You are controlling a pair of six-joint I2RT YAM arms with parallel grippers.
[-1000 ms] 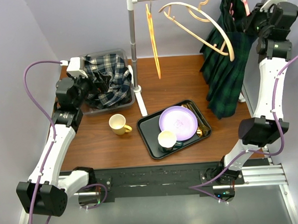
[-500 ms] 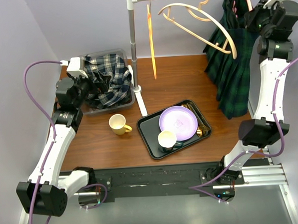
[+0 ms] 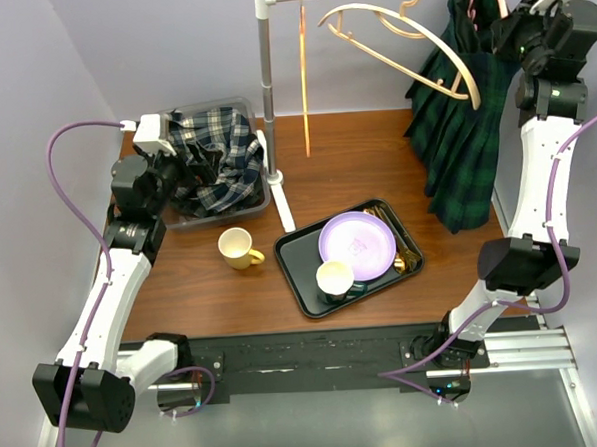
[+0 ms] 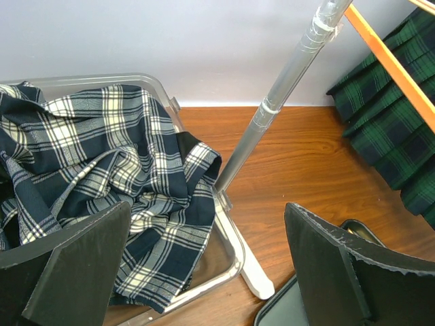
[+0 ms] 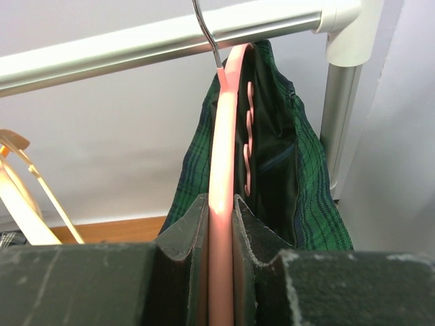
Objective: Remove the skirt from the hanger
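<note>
The right hand [image 5: 219, 224] is closed tightly on the pink hanger [image 5: 230, 115], which hooks over the rail [image 5: 136, 42] at the far right. The green plaid skirt [image 5: 292, 183] hangs on that hanger, over the far right of the table [image 3: 375, 159]. The left hand [image 4: 207, 227] is fully open and grips nothing, positioned at the far left by the clear bin [image 4: 158, 84] containing a navy-and-white plaid cloth [image 4: 102, 156].
</note>
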